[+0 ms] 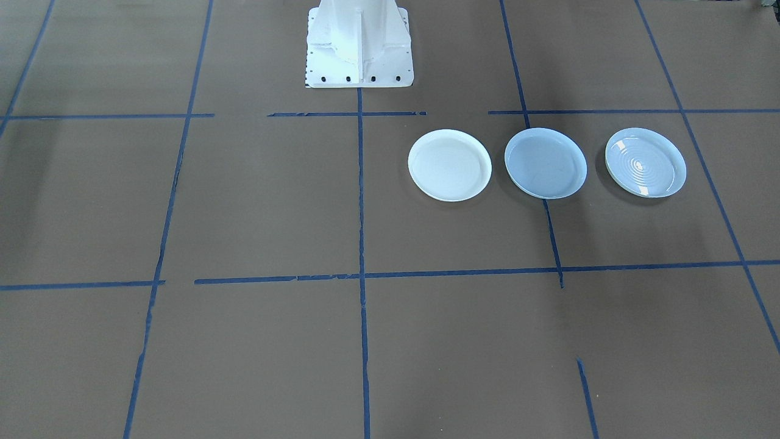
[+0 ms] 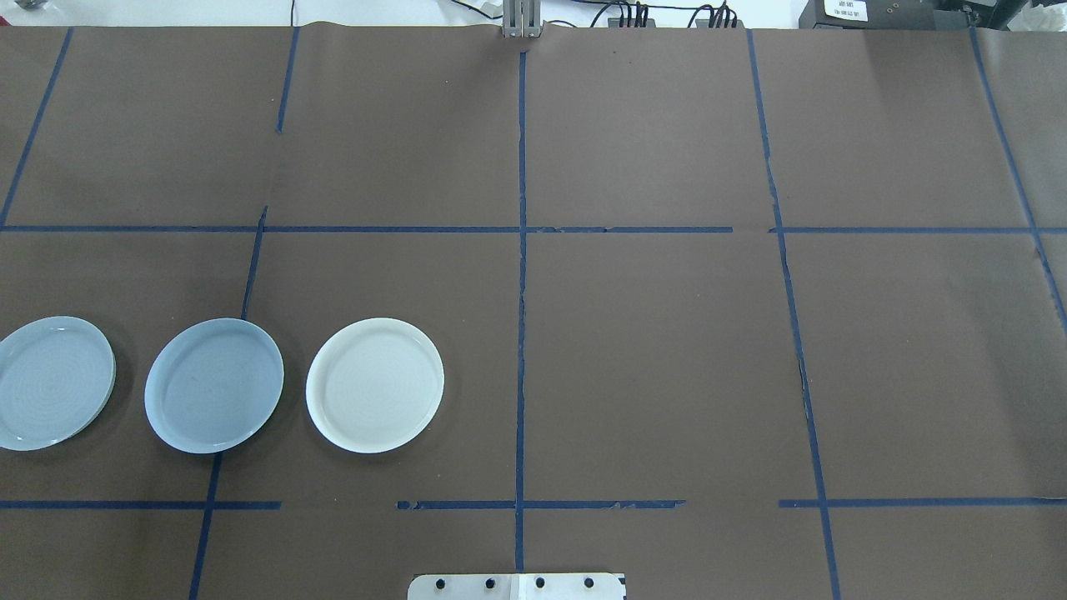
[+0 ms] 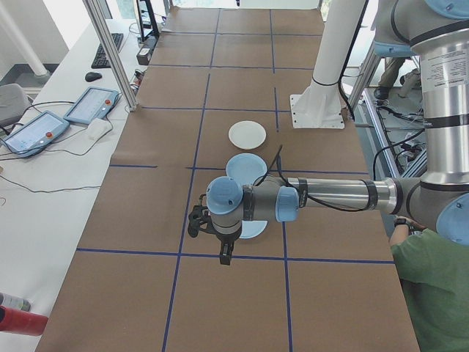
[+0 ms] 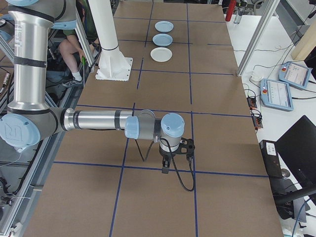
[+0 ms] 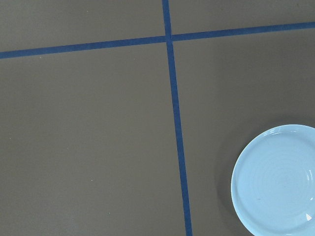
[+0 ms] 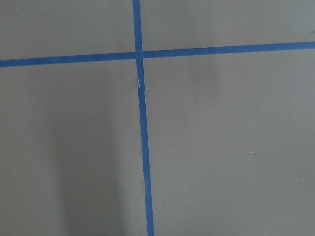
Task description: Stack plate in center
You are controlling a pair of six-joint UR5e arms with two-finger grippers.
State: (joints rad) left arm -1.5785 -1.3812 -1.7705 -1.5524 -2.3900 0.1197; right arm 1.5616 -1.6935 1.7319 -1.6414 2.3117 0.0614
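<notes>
- Overhead exterior view shows three plates in a row on the robot's left half of the brown-papered table (image 2: 650, 350): a ringed glossy plate (image 2: 52, 382) outermost, the pale grey-blue plate (image 2: 214, 385) in the middle, and a plain white plate (image 2: 375, 385) nearest the table's centre line. All three lie flat, apart from one another, with nothing stacked.
- Each plate looks rigid, smooth and glazed, so probably slippery and breakable. My judgement is that the low rim is the only place to pinch, with one finger inside and one outside the edge, and that it should be set down gently on the grey-blue plate.
- Seen from the table's left end, the left gripper (image 3: 220, 233) hangs low over the table near the ringed plate, its forearm stretched out level.
- Seen from the right end, the right gripper (image 4: 170, 154) hangs likewise over bare paper, well apart from the plates.
- Neither gripper shows clearly enough to tell whether it is spread or closed; nothing visible is held.
</notes>
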